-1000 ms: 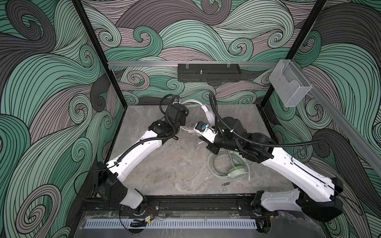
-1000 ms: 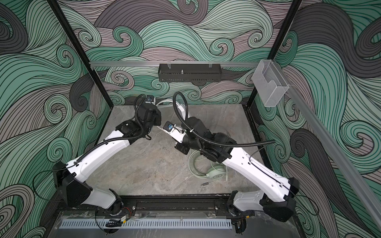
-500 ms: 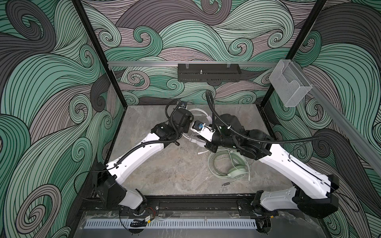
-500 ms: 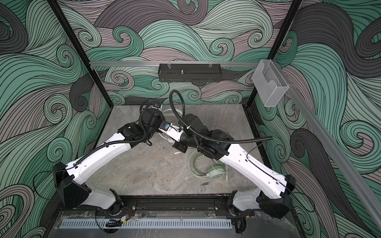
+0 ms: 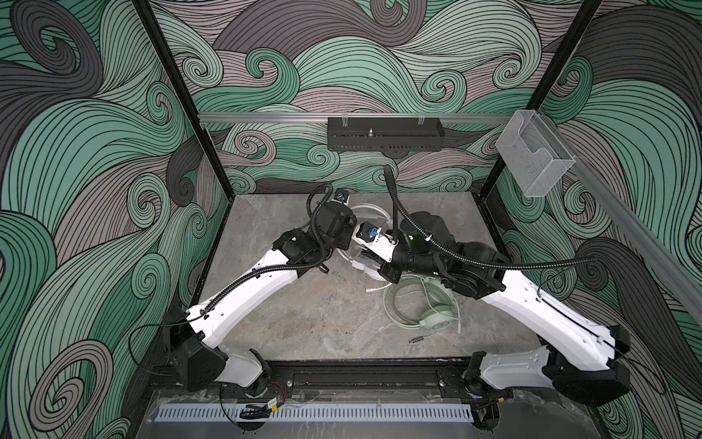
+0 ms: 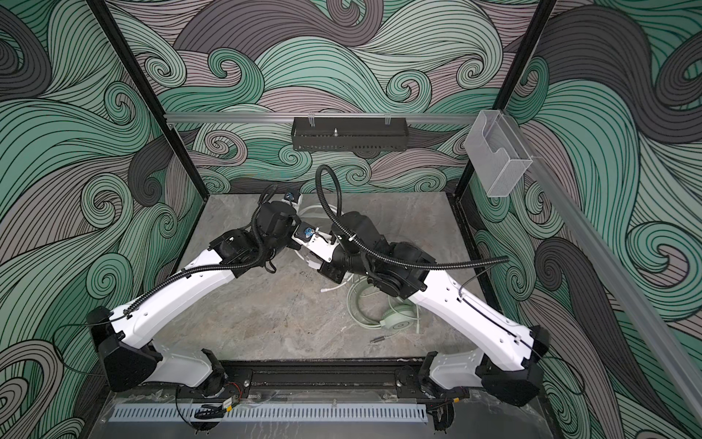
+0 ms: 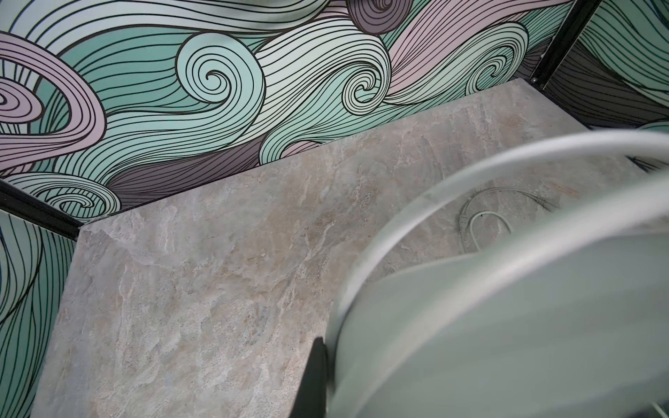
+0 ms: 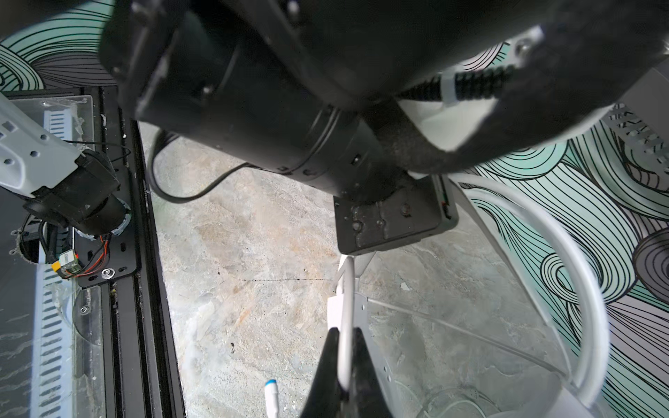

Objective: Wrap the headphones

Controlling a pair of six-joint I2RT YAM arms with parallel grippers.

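Right wrist: white cable point(image 8: 345, 307) is clamped by right gripper point(image 8: 344, 334); left gripper point(image 7: 318, 362) is clenched; mint headset point(image 5: 437, 319) is coiled at 4 o'clock

1. All around you stand walls point(image 5: 95, 152) printed with swirling waves in green, grey and mauve, each outlined in black.
2. Below them you see a grey marbled tabletop point(image 5: 323, 315); the left wrist view shows its veined surface up close point(image 7: 199, 289).
3. 2 black frame posts point(image 5: 182, 102) rise from the table's back corners.
4. A silver rail point(image 5: 266, 117) crosses the back wall.
5. A black slotted tray point(image 5: 383, 133) hangs from the middle of that rail.
6. A silvery mesh holder point(image 5: 533, 156) hangs high on your right.
7. A white slotted strip point(image 5: 315, 412) runs along the front edge.
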